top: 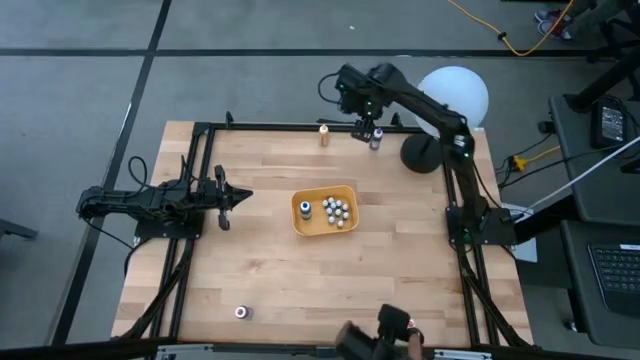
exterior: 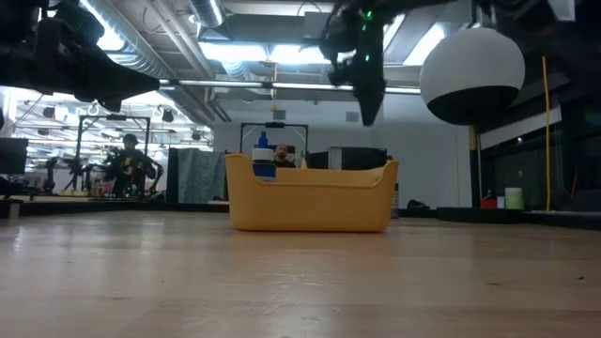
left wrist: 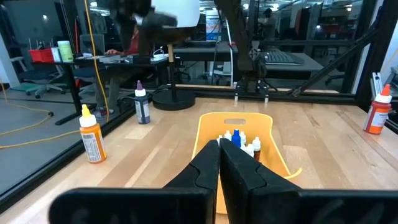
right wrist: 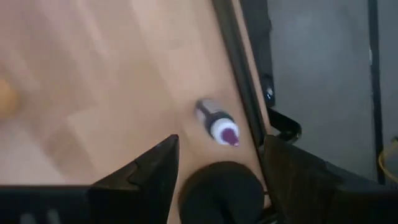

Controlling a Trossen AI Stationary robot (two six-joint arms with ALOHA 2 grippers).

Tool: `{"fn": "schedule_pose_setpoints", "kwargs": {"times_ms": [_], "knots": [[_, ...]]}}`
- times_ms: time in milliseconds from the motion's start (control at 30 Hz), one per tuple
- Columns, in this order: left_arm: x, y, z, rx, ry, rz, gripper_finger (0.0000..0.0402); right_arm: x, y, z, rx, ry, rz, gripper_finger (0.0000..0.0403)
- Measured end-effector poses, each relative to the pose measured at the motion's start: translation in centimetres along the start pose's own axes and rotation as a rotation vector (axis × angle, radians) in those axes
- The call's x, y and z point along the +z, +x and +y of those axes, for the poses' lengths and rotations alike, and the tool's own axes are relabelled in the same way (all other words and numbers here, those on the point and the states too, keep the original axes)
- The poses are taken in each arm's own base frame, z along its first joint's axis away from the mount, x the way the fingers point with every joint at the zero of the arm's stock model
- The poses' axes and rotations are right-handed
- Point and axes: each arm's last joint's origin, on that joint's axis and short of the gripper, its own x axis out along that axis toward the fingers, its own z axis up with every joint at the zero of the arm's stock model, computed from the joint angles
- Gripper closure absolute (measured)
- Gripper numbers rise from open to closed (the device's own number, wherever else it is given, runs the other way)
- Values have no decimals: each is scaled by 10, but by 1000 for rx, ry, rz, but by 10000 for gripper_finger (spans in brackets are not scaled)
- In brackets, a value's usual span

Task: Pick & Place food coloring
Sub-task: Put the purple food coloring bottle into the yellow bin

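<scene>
The orange-yellow tray (top: 325, 210) stands mid-table with several food coloring bottles (top: 338, 210) upright in it; a blue-capped one (exterior: 264, 160) shows over its rim. A purple-capped bottle (right wrist: 217, 124) stands alone by the table's far edge (top: 375, 140). My right gripper (right wrist: 221, 149) hangs open above it, pointing steeply down, a finger on either side and clear of it. An orange bottle (top: 324, 134) stands to its left. My left gripper (left wrist: 219, 168) waits shut at the table's left, level, pointing at the tray.
The white globe lamp (top: 455, 95) and its black base (top: 422, 152) stand at the far right, close to my right arm. One more bottle (top: 241, 313) stands near the front edge. A black frame rail (right wrist: 239, 74) runs along the far edge beside the purple-capped bottle.
</scene>
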Motion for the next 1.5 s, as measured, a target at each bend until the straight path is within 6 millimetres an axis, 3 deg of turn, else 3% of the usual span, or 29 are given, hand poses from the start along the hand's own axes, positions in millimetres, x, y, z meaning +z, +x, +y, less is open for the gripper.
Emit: {"fn": "schedule_pose_setpoints", "kwargs": {"times_ms": [100,300,933,1500], "knots": [[0,0,0,0,0,0,395,4,18,-8,-24,59,46,170],[0,0,0,0,0,0,393,1,35,-17,-33,140,108,169],[0,0,0,0,0,0,395,-21,101,0,-51,135,380,169],[0,0,0,0,0,0,395,-15,110,-13,-65,195,275,169]]}}
